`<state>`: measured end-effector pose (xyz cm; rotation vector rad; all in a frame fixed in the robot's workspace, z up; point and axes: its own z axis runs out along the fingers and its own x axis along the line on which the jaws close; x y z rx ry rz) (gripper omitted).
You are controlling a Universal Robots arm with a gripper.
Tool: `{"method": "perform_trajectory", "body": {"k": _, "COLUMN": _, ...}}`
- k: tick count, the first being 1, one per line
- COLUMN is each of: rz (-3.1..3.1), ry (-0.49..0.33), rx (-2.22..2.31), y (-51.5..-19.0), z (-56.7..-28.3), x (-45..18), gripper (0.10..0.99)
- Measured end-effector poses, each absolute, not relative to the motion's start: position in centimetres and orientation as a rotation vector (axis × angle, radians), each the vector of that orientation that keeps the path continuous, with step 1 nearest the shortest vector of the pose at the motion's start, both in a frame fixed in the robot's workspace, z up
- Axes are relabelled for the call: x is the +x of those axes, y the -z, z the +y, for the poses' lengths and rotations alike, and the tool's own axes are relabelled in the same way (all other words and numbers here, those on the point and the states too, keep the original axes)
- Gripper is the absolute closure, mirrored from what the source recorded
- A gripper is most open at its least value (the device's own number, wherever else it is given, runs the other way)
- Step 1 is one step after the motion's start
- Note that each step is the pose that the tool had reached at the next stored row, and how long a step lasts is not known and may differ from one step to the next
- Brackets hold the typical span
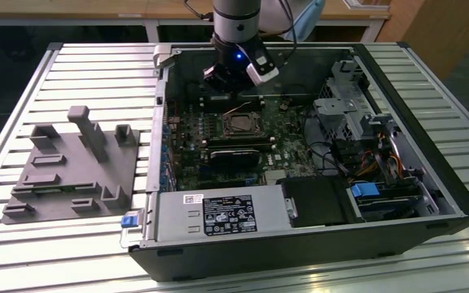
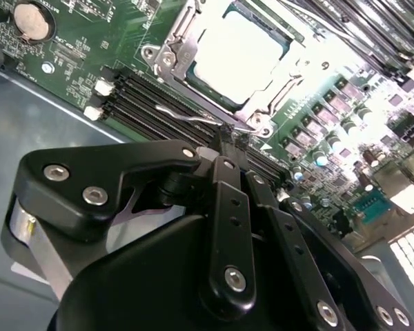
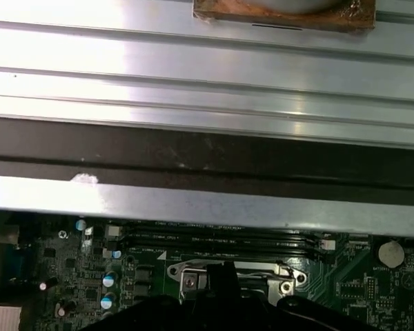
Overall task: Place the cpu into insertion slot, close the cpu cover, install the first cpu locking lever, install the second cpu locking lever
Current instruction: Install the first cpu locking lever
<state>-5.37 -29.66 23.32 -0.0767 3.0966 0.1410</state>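
Nearest the lens in the second wrist view is my black, bolted, linkage-arm gripper (image 2: 229,136), its fingers pressed together at the tips, which touch a thin bent silvery wire locking lever (image 2: 193,117) at the socket's edge. Just beyond lies the cpu (image 2: 238,52), a small flat square chip with a pale silver-grey metal top, already seated in its slot on the green motherboard (image 2: 76,48). The cpu cover (image 2: 176,45), a thin silvery square metal frame with a central window, lies closed around it. In the exterior view the gripper (image 1: 236,85) hangs inside the open black computer case (image 1: 414,183) that rests on a slatted metal table (image 1: 71,250). I judge the risk to be slippage: the narrow tips may slide off the springy wire, which could snap back, or they could scrape the neighbouring black memory slots (image 2: 145,100).
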Motion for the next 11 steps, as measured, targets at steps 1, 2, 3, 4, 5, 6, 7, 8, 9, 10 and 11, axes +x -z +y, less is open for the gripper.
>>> {"method": "perform_trajectory", "body": {"k": 1, "rz": 3.097, "ry": -0.141, "rx": -0.077, "y": -23.28, "z": -29.65, "x": -5.27, "gripper": 0.98}}
{"method": "perform_trajectory", "body": {"k": 2, "rz": 3.097, "ry": -0.141, "rx": -0.077, "y": -23.23, "z": -29.64, "x": -5.17, "gripper": 0.98}}
{"method": "perform_trajectory", "body": {"k": 3, "rz": 3.096, "ry": -0.141, "rx": -0.077, "y": -23.17, "z": -29.63, "x": -5.06, "gripper": 0.98}}
{"method": "perform_trajectory", "body": {"k": 4, "rz": 3.096, "ry": -0.141, "rx": -0.077, "y": -23.1, "z": -29.62, "x": -4.98, "gripper": 0.98}}
{"method": "perform_trajectory", "body": {"k": 5, "rz": 3.096, "ry": -0.141, "rx": -0.076, "y": -23.01, "z": -29.59, "x": -4.93, "gripper": 0.98}}
{"method": "perform_trajectory", "body": {"k": 6, "rz": 3.097, "ry": -0.141, "rx": -0.074, "y": -22.93, "z": -29.54, "x": -4.88, "gripper": 0.98}}
{"method": "perform_trajectory", "body": {"k": 7, "rz": 3.097, "ry": -0.141, "rx": -0.07, "y": -22.84, "z": -29.5, "x": -4.82, "gripper": 0.98}}
{"method": "perform_trajectory", "body": {"k": 8, "rz": 3.096, "ry": -0.141, "rx": -0.067, "y": -22.77, "z": -29.48, "x": -4.78, "gripper": 0.98}}
{"method": "perform_trajectory", "body": {"k": 9, "rz": 3.096, "ry": -0.141, "rx": -0.067, "y": -22.69, "z": -29.46, "x": -4.74, "gripper": 0.98}}
{"method": "perform_trajectory", "body": {"k": 10, "rz": 3.096, "ry": -0.141, "rx": -0.067, "y": -22.63, "z": -29.46, "x": -4.7, "gripper": 0.98}}
{"method": "perform_trajectory", "body": {"k": 11, "rz": 3.096, "ry": -0.141, "rx": -0.067, "y": -22.58, "z": -29.45, "x": -4.65, "gripper": 0.98}}
